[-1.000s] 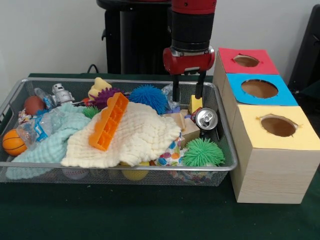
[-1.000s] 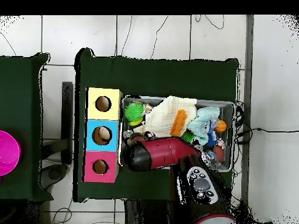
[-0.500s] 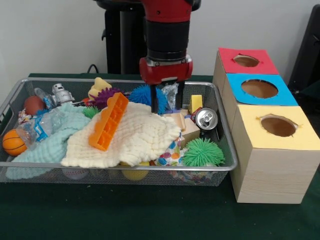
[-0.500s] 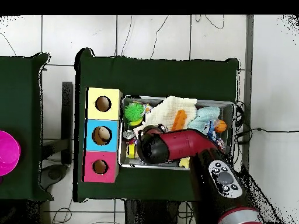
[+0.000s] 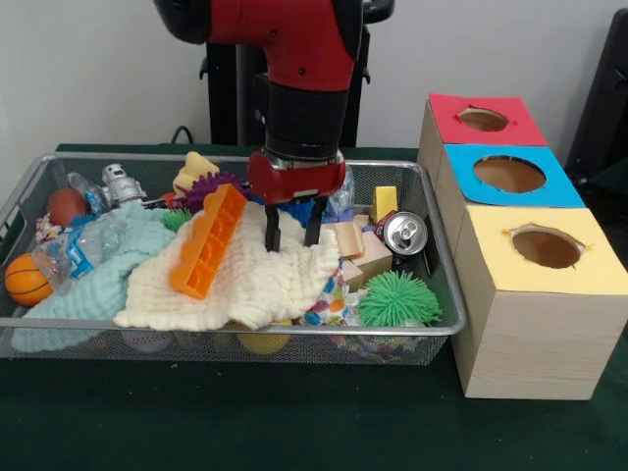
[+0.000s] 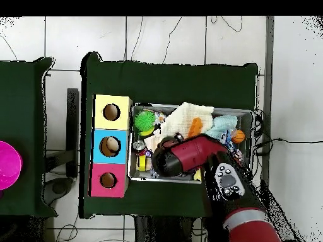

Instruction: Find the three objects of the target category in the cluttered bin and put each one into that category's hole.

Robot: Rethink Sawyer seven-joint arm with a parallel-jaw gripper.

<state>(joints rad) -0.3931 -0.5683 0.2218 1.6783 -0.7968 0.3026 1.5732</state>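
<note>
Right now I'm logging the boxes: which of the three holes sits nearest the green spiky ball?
The yellow-topped box's hole; the green spiky ball lies just beside it, while the blue hole and red hole sit farther back.

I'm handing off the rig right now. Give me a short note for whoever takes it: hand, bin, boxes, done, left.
Hand: open, empty, tips down on the cream cloth in the mesh bin.
Bin holds the orange block, soda can, green spiky ball, yellow block.
Holes: red box, blue box, yellow box.
Done: no drop visible.
Left: search, pick, drop three.
</note>
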